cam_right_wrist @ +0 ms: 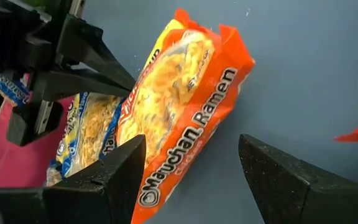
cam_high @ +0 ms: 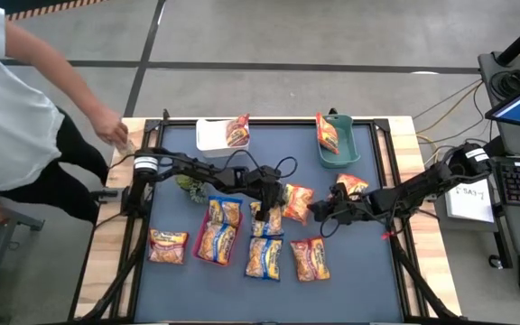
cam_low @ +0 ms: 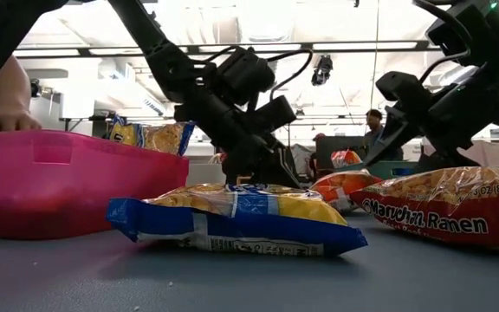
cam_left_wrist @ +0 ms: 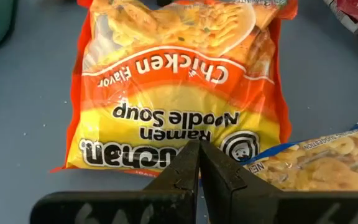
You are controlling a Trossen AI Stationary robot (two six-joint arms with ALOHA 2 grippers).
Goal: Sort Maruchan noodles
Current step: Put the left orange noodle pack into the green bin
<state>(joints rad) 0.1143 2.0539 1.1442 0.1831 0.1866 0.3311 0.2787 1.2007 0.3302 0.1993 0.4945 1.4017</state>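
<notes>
Just ahead of the pinched-shut left claw [cam_left_wrist: 199, 163] lies an orange packet [cam_left_wrist: 179, 87] — right claw [cam_right_wrist: 191, 177] gapes beside it.

10 ramen pkts [cam_high: 297, 202], 3 bins [cam_high: 357, 149]

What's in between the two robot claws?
An orange Maruchan chicken ramen packet lies between the left gripper and the right gripper, as the high view shows. The right wrist view shows it ahead of the right gripper's open fingers.
</notes>
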